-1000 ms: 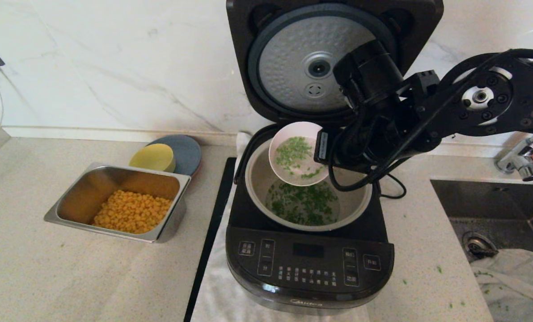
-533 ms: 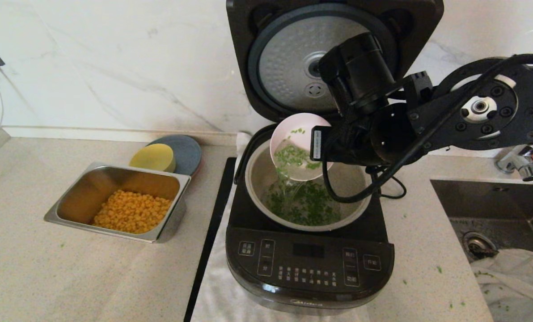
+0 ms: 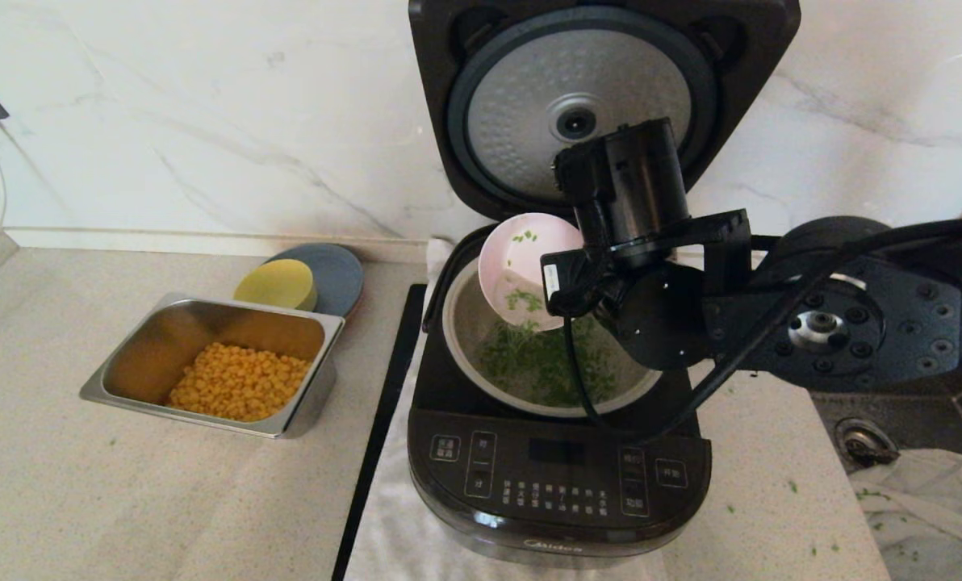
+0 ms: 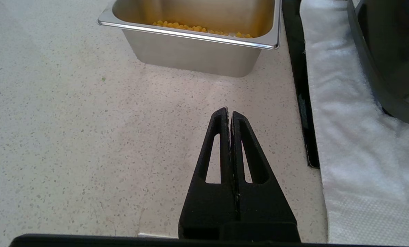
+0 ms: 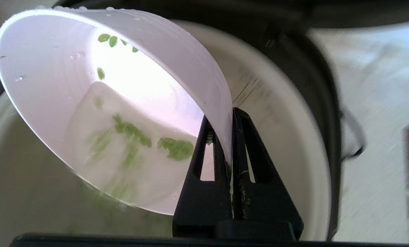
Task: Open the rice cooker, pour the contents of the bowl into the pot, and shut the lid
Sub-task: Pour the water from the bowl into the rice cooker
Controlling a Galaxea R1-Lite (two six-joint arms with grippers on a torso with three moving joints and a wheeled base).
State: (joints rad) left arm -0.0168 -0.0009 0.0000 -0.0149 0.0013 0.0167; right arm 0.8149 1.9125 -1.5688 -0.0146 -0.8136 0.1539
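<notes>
The black rice cooker [image 3: 558, 468] stands open, its lid [image 3: 582, 97] upright with the dimpled silver disc facing me. The grey-beige pot [image 3: 465, 323] holds chopped green herb bits [image 3: 541, 363] in liquid. My right gripper [image 5: 229, 118] is shut on the rim of the pale pink-white bowl [image 3: 517, 258] [image 5: 53, 89], which is tipped steeply over the pot. A few green bits [image 5: 132, 130] still cling inside the bowl. My left gripper [image 4: 229, 113] is shut on nothing, low over the counter left of the cooker.
A steel tray [image 3: 138, 379] of yellow corn kernels [image 3: 239, 381] sits left of the cooker, with a yellow bowl [image 3: 275, 284] on a grey plate [image 3: 336, 274] behind it. A white towel [image 4: 345, 137] lies under the cooker. A sink [image 3: 917, 452] is at the right.
The right gripper has turned nearly in place, tipping the bowl further. Most herb bits have slid out of the bowl into the pot.
</notes>
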